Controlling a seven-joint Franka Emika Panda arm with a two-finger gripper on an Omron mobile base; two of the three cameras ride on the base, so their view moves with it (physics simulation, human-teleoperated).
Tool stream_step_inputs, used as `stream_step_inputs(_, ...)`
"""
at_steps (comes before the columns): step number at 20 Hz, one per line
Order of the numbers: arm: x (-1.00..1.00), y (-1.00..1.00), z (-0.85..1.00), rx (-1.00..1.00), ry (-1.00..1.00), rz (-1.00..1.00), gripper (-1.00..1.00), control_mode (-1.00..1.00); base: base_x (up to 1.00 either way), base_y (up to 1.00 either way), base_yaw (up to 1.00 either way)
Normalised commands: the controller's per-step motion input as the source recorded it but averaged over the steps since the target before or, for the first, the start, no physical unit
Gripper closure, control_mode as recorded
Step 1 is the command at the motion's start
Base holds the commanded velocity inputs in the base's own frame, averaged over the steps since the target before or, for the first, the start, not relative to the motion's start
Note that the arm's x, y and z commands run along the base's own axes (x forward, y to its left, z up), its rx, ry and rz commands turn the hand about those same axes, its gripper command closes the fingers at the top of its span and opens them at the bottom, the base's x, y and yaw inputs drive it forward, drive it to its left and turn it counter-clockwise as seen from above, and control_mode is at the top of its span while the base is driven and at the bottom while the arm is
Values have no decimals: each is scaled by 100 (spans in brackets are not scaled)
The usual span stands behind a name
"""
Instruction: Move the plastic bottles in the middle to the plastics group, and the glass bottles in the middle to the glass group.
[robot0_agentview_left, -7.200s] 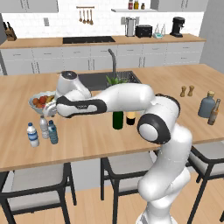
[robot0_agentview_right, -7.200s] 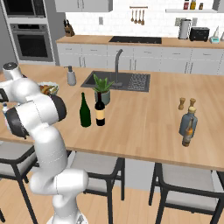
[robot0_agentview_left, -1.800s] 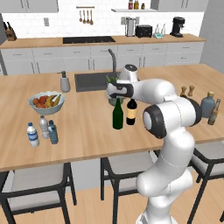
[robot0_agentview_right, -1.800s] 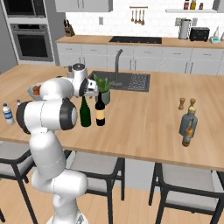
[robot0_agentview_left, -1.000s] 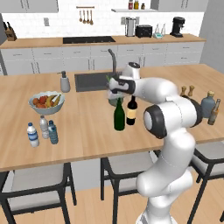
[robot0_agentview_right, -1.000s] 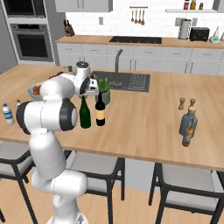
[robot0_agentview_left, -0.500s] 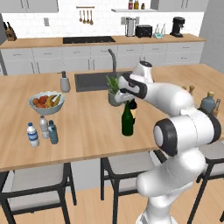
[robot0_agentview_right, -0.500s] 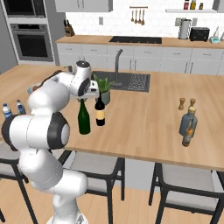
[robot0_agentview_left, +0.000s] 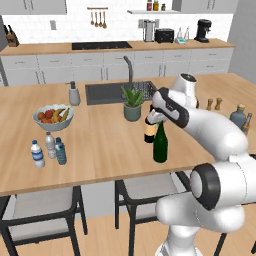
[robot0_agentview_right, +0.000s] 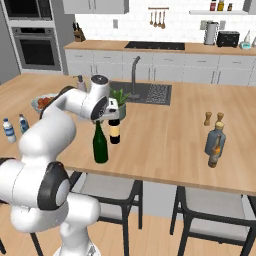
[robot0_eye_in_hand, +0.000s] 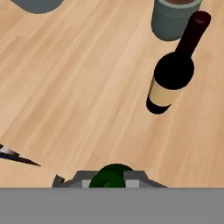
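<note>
My gripper (robot0_agentview_left: 156, 121) is shut on the neck of the plain dark green wine bottle (robot0_agentview_left: 160, 146), which hangs upright near the counter's front edge. Its round top (robot0_eye_in_hand: 112, 174) sits between my fingers in the hand view. The near-black wine bottle with the tan-yellow label (robot0_agentview_left: 149, 134) stands just left of and behind it, apart. Far right stands the glass group: a squat blue-grey bottle (robot0_agentview_left: 239, 116) and a slim brown bottle (robot0_agentview_left: 246, 125). At the left, the small blue-capped bottle (robot0_agentview_left: 60, 150) stands beside the white, blue-labelled bottle (robot0_agentview_left: 37, 154) and the greyish bottle (robot0_agentview_left: 49, 145).
A potted plant (robot0_agentview_left: 132, 103) stands right behind the labelled bottle, with the sink (robot0_agentview_left: 107, 92) beyond it. Two wooden shakers (robot0_agentview_left: 214, 104) stand near the glass group. A fruit bowl (robot0_agentview_left: 52, 117) and a soap dispenser (robot0_agentview_left: 74, 94) are at the left. Stools stand under the front edge.
My gripper has closed on the green bottle's neck and carried it rightward and toward the front edge, past the labelled bottle. The labelled bottle stayed in place.
</note>
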Motion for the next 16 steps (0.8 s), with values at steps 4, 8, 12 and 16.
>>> stream_step_inputs(4, -18, -71, 23, -1, 0, -12, 100, -100, 0, 0, 0)
stream_step_inputs(8, -2, -75, 20, -3, 0, -19, 100, -100, 0, 0, 0)
stream_step_inputs(12, 8, -80, 19, -4, 2, -21, 100, -100, 0, 0, 0)
stream_step_inputs(16, 16, -78, 11, -5, 3, -21, 100, -100, 0, 0, 0)
